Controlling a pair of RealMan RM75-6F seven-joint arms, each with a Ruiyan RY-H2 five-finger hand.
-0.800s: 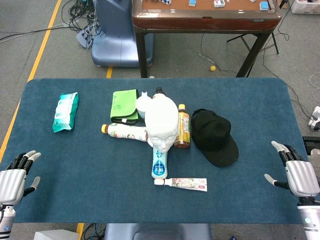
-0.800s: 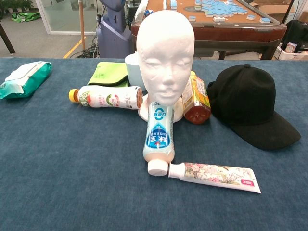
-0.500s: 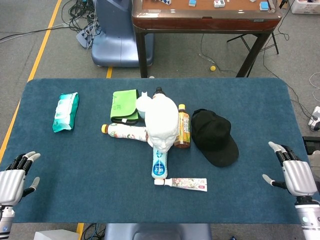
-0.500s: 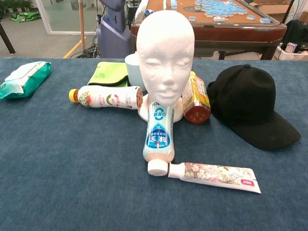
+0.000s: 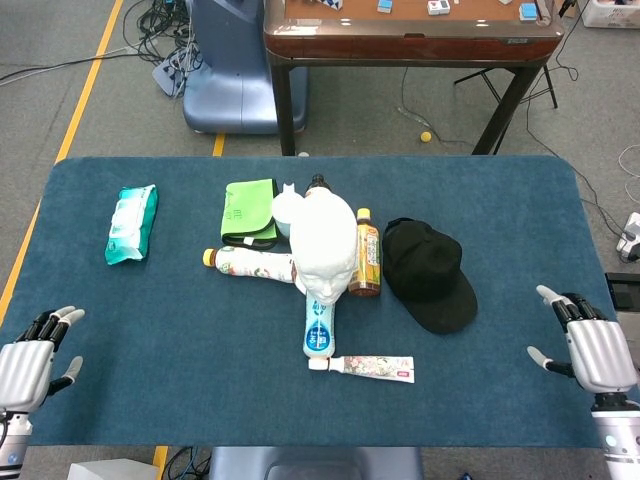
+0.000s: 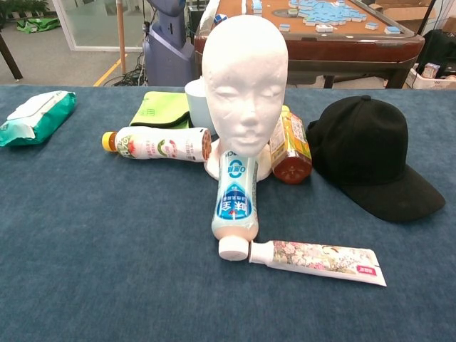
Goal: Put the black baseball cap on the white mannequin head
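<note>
The black baseball cap (image 5: 428,273) (image 6: 370,157) lies on the blue table, brim toward the front, just right of the white mannequin head (image 5: 324,252) (image 6: 244,78). The head stands upright at the table's middle, bare on top. My left hand (image 5: 24,358) hovers at the front left corner, fingers apart, holding nothing. My right hand (image 5: 587,342) is at the front right edge, well right of the cap, fingers spread and empty. Neither hand shows in the chest view.
Bottles crowd the head: an amber tea bottle (image 5: 365,253) between head and cap, a milk bottle (image 5: 250,263) on its left, a blue-white bottle (image 5: 319,325) in front. A toothpaste tube (image 5: 372,367), green cloth (image 5: 249,210) and wipes pack (image 5: 131,222) also lie here.
Both hands have barely shifted at the table's front corners. The cap, head and bottles have not moved.
</note>
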